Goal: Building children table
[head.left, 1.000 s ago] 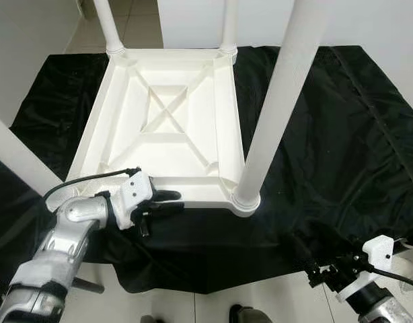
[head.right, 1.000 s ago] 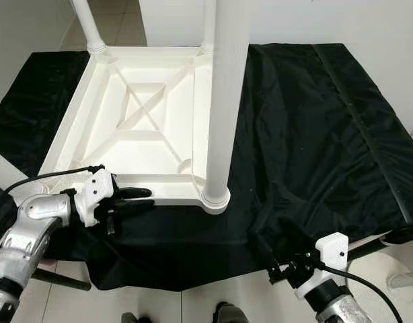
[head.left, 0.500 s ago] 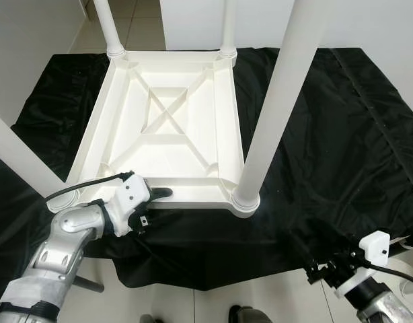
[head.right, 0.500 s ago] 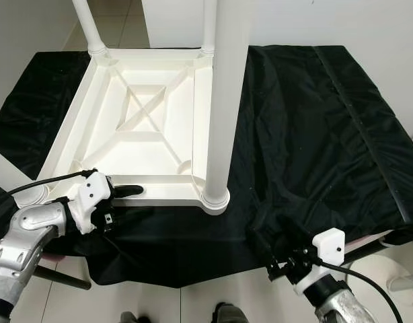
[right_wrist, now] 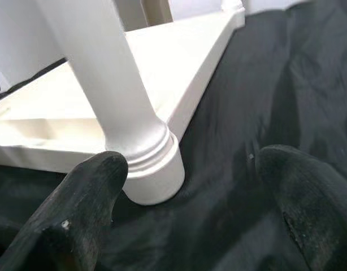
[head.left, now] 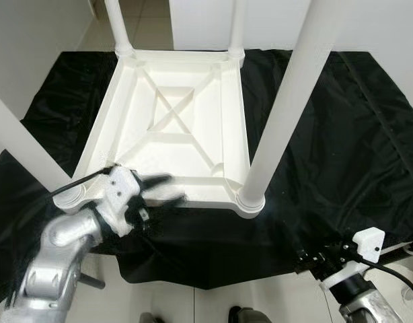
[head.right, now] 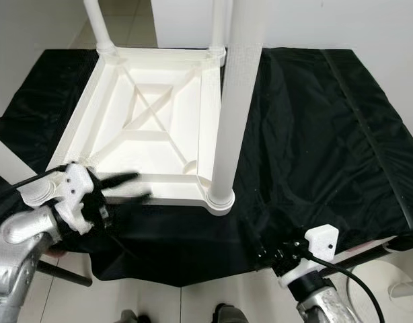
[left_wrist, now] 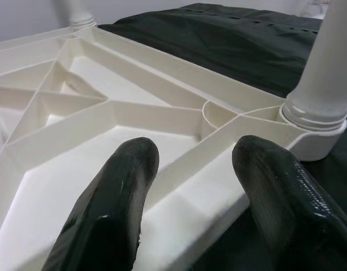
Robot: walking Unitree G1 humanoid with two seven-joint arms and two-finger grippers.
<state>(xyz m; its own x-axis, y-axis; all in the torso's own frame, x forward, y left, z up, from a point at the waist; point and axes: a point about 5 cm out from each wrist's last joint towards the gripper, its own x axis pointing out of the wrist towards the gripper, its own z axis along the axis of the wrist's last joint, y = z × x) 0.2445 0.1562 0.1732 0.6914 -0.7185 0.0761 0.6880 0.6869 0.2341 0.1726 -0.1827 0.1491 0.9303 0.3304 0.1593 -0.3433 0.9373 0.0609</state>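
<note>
Upturned white table (head.left: 186,128), left claw (head.left: 163,190) spread at its near rim

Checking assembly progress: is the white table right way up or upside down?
Upside down. The white table lies top-down on the black cloth, ribbed underside showing, legs pointing up.

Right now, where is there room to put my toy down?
The black cloth right of the upside-down table is bare. The near edge is crowded: the left gripper is at the table rim, and the right gripper is by the cloth's near edge.
</note>
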